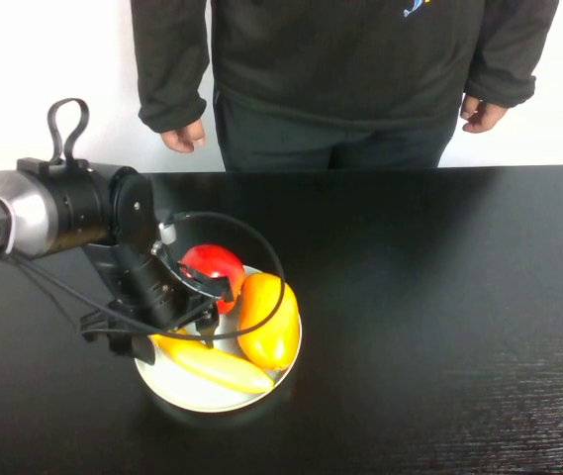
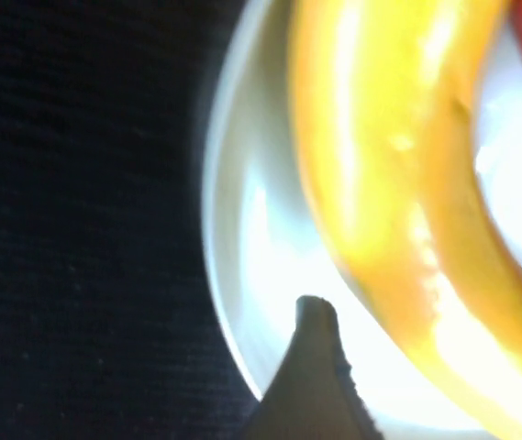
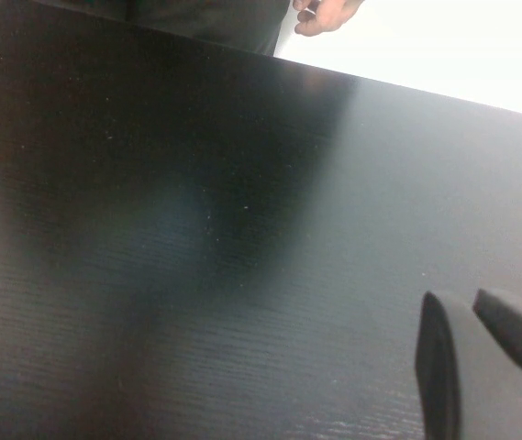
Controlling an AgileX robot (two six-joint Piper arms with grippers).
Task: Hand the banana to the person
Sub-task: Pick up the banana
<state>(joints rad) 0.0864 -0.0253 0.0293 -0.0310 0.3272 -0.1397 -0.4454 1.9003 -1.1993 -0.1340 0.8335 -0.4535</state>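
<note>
Left tool (image 1: 177, 322) sits lower left, open over the banana (image 1: 217, 366), no grab yet; right tool (image 3: 481, 353) looks closed, handoff pending.

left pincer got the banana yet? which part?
Not yet. The left pincer is down over the banana at its end nearer the robot's left, on the plate; a closed grasp isn't visible. The right pincer is over bare table, holding nothing.

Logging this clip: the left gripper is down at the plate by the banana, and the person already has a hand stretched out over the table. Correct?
Not quite. The left gripper is at the plate by the banana, but the high view shows the person with both hands hanging at their sides. The right gripper hovers over bare table.
</note>
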